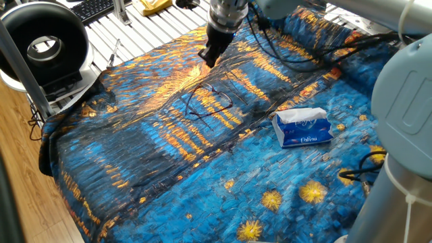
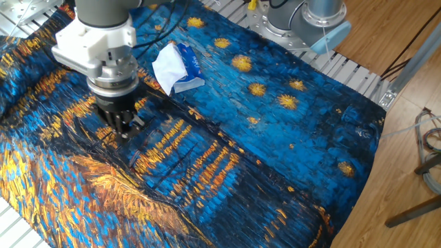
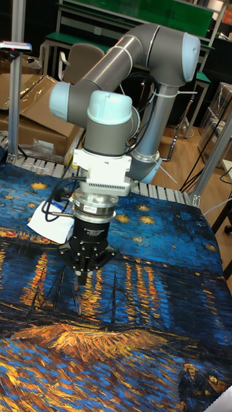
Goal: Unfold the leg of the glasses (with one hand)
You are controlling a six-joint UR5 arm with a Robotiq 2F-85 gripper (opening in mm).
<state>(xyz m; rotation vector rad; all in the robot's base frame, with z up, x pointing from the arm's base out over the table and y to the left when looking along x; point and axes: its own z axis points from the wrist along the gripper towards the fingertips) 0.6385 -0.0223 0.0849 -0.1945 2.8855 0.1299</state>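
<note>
leg [image 1: 226, 94] too thin to trace; end effector [image 2: 124, 131] gap unclear

Table under painted cloth [image 1: 135, 155]; glasses [image 1: 208, 101]; blue tissue pack [image 1: 303, 127]

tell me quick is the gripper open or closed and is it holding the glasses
Gripper: fingers close together, apparently shut, holding nothing visible. The glasses lie apart from it on the cloth.
</note>
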